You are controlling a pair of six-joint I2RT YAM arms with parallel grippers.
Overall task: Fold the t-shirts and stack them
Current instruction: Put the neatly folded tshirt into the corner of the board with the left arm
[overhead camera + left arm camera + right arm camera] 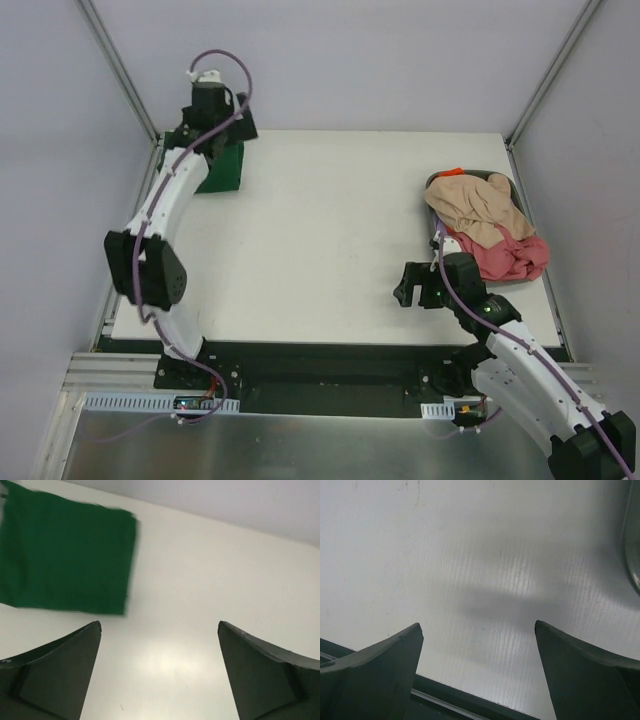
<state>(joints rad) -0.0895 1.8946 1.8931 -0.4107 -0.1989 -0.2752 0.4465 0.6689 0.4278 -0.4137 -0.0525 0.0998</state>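
A dark green t-shirt (223, 170), folded into a neat rectangle, lies at the table's far left corner; in the left wrist view the dark green t-shirt (65, 555) is at the upper left. My left gripper (225, 128) hovers over that corner, open and empty (160, 625), its fingers beside the shirt. A beige t-shirt (478, 205) lies crumpled on a pink-red t-shirt (508, 256) at the right edge, with an orange bit (455, 172) behind. My right gripper (415, 290) is open and empty (477, 626) over bare table left of the pile.
The pile lies on a dark tray (512, 186), whose rim (632, 555) shows in the right wrist view. The table's front edge (470, 700) is just below the right gripper. Grey walls and frame posts (120, 70) enclose the white table (320, 240).
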